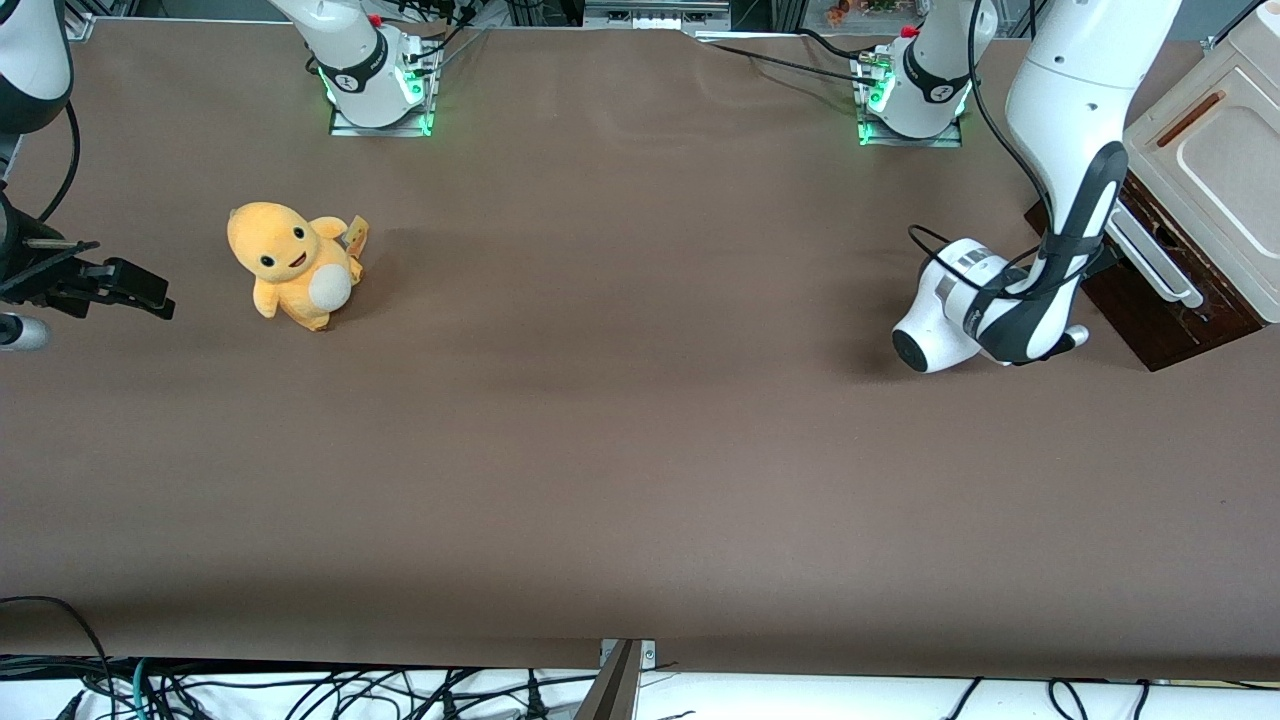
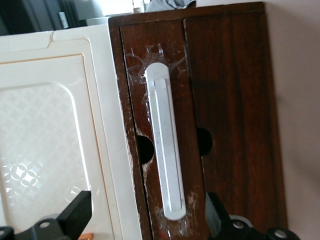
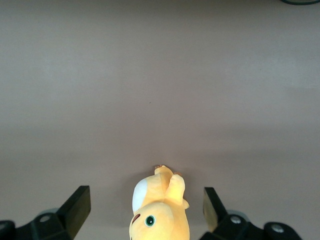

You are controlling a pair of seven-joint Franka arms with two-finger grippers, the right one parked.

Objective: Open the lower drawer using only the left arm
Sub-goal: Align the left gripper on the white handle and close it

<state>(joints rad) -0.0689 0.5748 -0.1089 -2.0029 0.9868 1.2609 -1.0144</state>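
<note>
We see the lower drawer [image 2: 220, 120] at the working arm's end of the table [image 1: 620, 420], standing shut in the dark wooden body under the cream cabinet panel [image 1: 1215, 160]. Its white bar handle [image 2: 165, 145] lies straight ahead of the gripper [image 2: 145, 220], near it but not yet touched. In the left wrist view the gripper is spread wide, with one fingertip [image 2: 77, 210] over the cream panel and the other over the dark wood, so the handle's end sits between them. The long axis of the handle runs away from the gripper, across the line joining the two fingers, which we judge to suit closing over the bar.

The left arm [image 1: 1065, 180] reaches down in front of the drawer, its wrist low over the table. We think the pull must go from the drawer front toward the parked arm's end. There the brown cloth gives open room; the yellow plush toy [image 1: 292, 262] lies well apart.
</note>
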